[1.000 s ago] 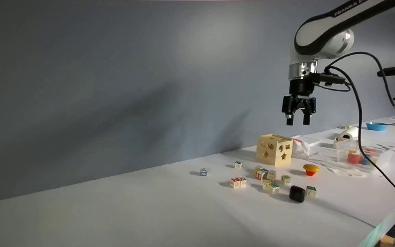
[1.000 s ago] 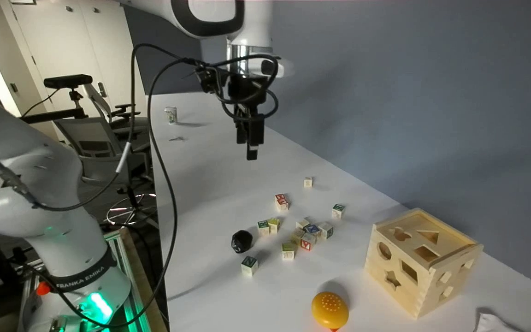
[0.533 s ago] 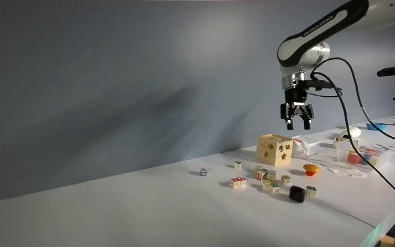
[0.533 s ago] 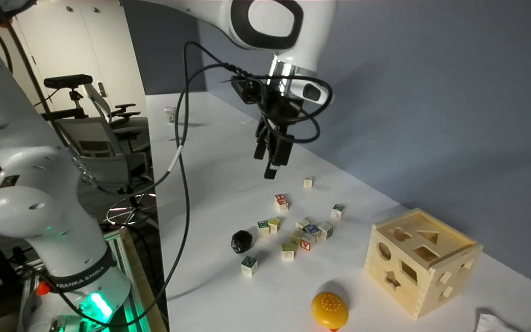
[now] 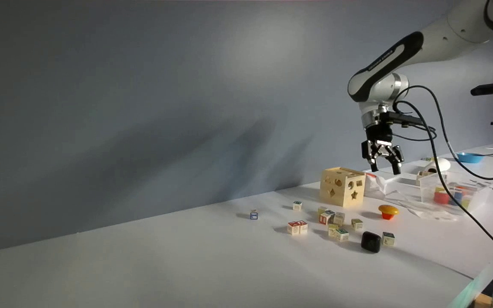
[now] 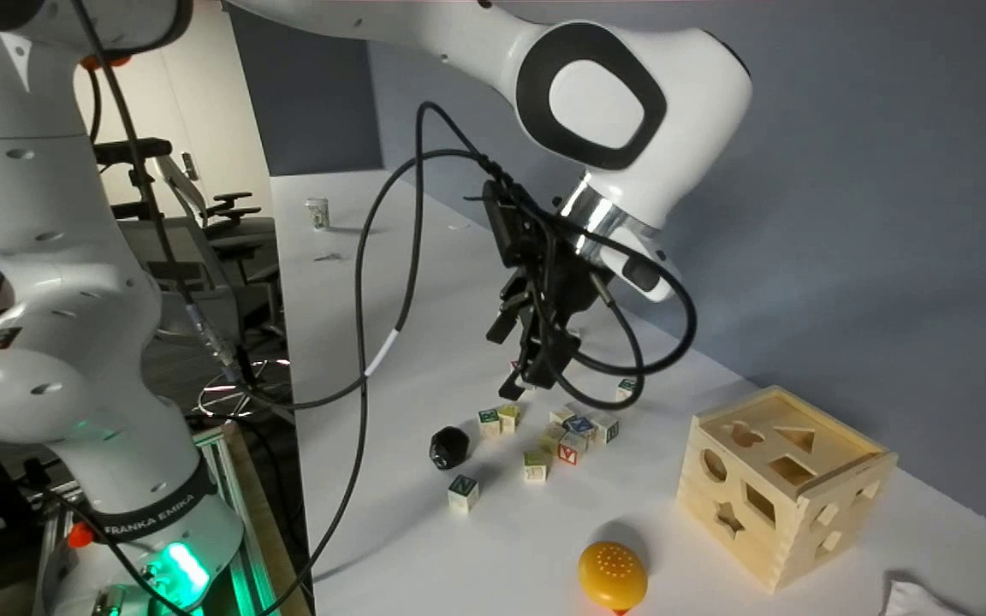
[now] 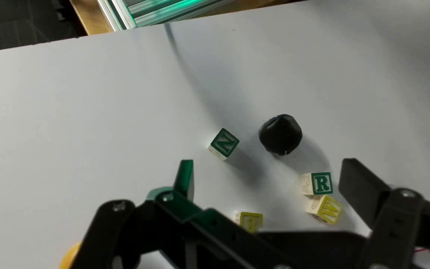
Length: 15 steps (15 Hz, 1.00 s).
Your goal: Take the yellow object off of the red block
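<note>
The yellow object (image 5: 388,208), a rounded cap, sits on top of the tiny red-orange block (image 5: 387,216) on the table. In an exterior view the yellow object (image 6: 613,573) hides most of the red block (image 6: 620,612), whose tip shows at the bottom edge. In the wrist view only a sliver of the yellow object (image 7: 68,257) shows behind the gripper's left side; the red block is hidden there. My gripper (image 5: 385,170) is open and empty, tilted, high above the table. In the wrist view the fingers of the gripper (image 7: 269,163) stand wide apart above letter blocks.
A tan wooden cube with holes (image 6: 784,488) stands near the yellow object. Several letter blocks (image 6: 573,445) and a black piece (image 6: 449,447) lie on the table. A clear bin (image 5: 454,196) with coloured pieces stands behind the yellow object. A cable loops from the wrist.
My gripper has moved lower and closer to the wooden cube's side of the table, and has tilted. It stays open. The objects on the table have not moved.
</note>
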Each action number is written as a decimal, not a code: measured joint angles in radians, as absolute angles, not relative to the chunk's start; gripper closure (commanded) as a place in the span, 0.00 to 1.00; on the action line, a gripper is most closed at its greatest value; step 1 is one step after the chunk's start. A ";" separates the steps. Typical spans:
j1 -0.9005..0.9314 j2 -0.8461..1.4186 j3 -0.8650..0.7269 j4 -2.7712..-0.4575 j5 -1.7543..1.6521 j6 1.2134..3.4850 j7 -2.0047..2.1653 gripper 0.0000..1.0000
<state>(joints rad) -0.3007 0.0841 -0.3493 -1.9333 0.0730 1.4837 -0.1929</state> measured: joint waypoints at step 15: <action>-0.448 0.485 -0.358 -1.657 0.105 1.478 -0.069 0.00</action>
<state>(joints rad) -0.4477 0.4845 -0.3577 -1.6565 0.1051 1.4781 -0.0692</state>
